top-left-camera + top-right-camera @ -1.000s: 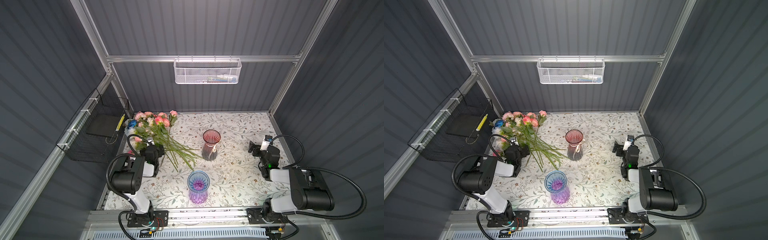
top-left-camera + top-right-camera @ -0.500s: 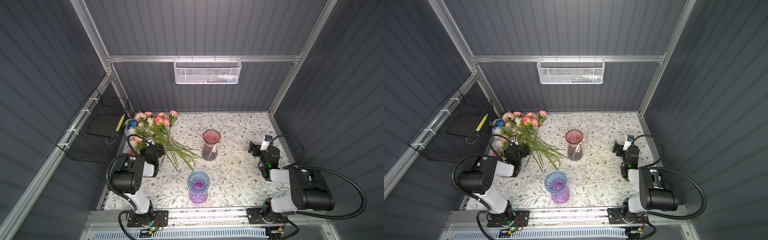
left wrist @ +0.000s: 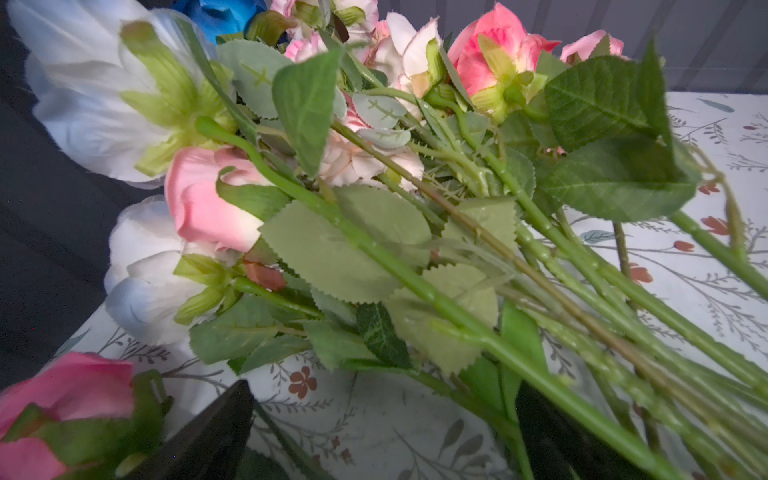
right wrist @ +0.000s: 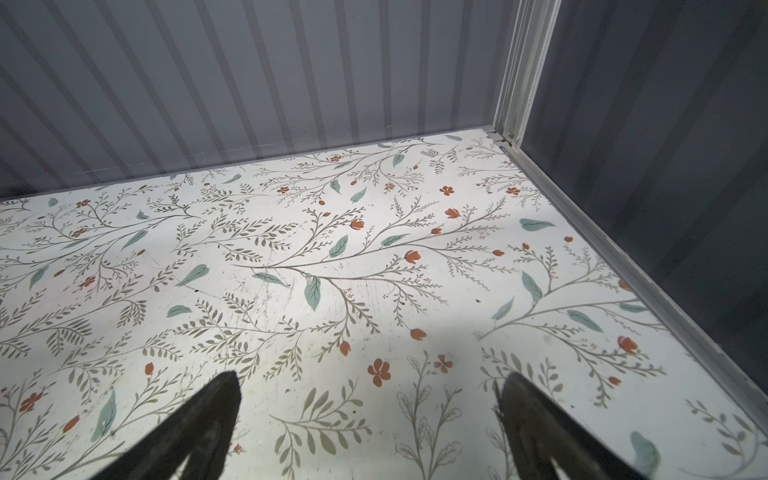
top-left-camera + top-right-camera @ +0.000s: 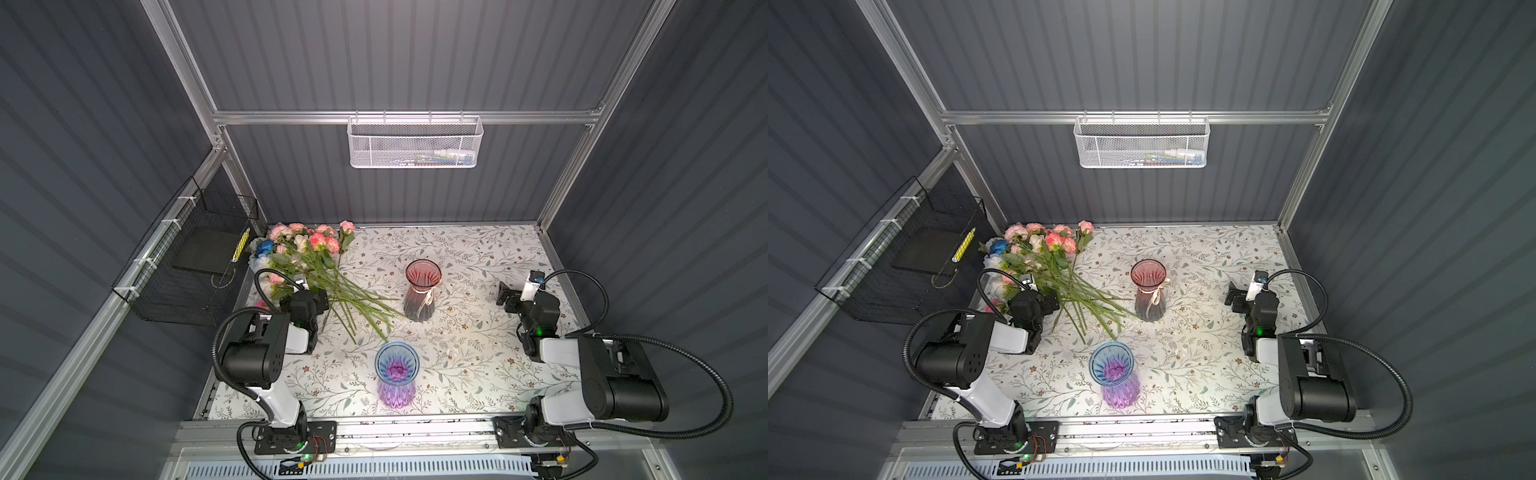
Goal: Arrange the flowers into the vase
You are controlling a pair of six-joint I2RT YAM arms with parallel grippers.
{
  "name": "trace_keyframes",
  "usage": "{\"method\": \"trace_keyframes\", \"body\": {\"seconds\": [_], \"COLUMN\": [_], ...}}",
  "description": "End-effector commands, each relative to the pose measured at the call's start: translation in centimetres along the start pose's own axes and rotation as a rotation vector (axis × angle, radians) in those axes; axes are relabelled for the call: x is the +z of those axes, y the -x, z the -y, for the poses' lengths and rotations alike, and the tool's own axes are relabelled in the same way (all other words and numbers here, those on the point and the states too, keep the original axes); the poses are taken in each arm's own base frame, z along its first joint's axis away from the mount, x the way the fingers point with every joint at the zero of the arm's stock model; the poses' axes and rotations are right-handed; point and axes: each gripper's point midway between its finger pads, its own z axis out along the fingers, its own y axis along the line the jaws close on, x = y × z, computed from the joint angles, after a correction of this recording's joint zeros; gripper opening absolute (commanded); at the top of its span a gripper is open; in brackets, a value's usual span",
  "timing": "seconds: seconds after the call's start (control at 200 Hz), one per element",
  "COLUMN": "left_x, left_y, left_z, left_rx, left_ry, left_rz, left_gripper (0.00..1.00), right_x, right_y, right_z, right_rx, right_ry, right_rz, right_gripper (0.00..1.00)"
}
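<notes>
Both hands have their fingers spread wide and grip nothing. The left hand [image 5: 319,300] sits low against the flowers [image 5: 316,266], which lie flat in a loose bundle on the floral-print counter [image 5: 478,257]. In both top views the bundle's long axis runs diagonally. The blooms lie beyond the left hand toward the far corner, and the cut stem ends fan out past it toward the rose-tinted glass vase [image 5: 422,291].

In the left wrist view the flowers [image 3: 374,232] fill the space ahead of the left hand [image 3: 384,432]. They have ribbed green stems, serrated leaves, pink and coral rosebuds, pale cream and white blooms, and one deep blue head at the far edge. One thick stem crosses in front of a finger, and leaves reach into the gap between the two.

The blue-and-purple glass vase [image 5: 397,374] stands upright, nearer the arm bases. The right hand [image 5: 509,297] is well apart from the flowers, and its wrist view shows only bare counter [image 4: 374,257] ahead of it.
</notes>
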Motion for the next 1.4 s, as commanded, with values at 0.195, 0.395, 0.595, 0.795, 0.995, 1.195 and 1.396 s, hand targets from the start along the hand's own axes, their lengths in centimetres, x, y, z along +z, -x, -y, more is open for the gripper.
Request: {"method": "trace_keyframes", "body": {"seconds": [0.195, 0.395, 0.595, 0.795, 0.995, 1.195, 1.396], "left_x": [0.1, -0.5, -1.4, -2.7, -4.1, -6.8, -9.0], "left_y": [0.6, 2.6, 5.3, 8.7, 12.6, 14.2, 16.4], "left_z": [0.0, -0.8, -1.9, -1.2, -0.6, 0.4, 5.4], "left_rx": [0.01, 0.001, -0.032, -0.202, -0.513, -0.84, -0.907], "left_ry": [0.008, 0.055, 0.113, 0.054, -0.008, -0.121, -0.459], "left_rz": [0.024, 0.029, -0.004, 0.035, 0.038, -0.004, -0.046], "left_gripper": [1.0, 1.0, 1.0, 1.0, 1.0, 1.0, 1.0], "right_x": [0.3, -0.5, -1.3, -1.9, -4.0, -4.9, -3.1], "right_y": [0.7, 1.5, 3.4, 6.1, 9.6, 7.3, 6.9], "right_z": [-0.2, 0.5, 0.7, 0.8, 2.8, 2.1, -1.7], "right_rx": [-0.007, 0.016, 0.027, 0.1, 0.2, 0.686, 0.737], "right_ry": [0.009, -0.033, -0.07, -0.127, -0.335, -0.184, 0.066], "right_rz": [0.015, 0.046, -0.011, -0.049, 0.042, -0.015, -0.16], "right_gripper": [0.99, 0.99, 0.99, 0.99, 0.99, 0.99, 0.99]}}
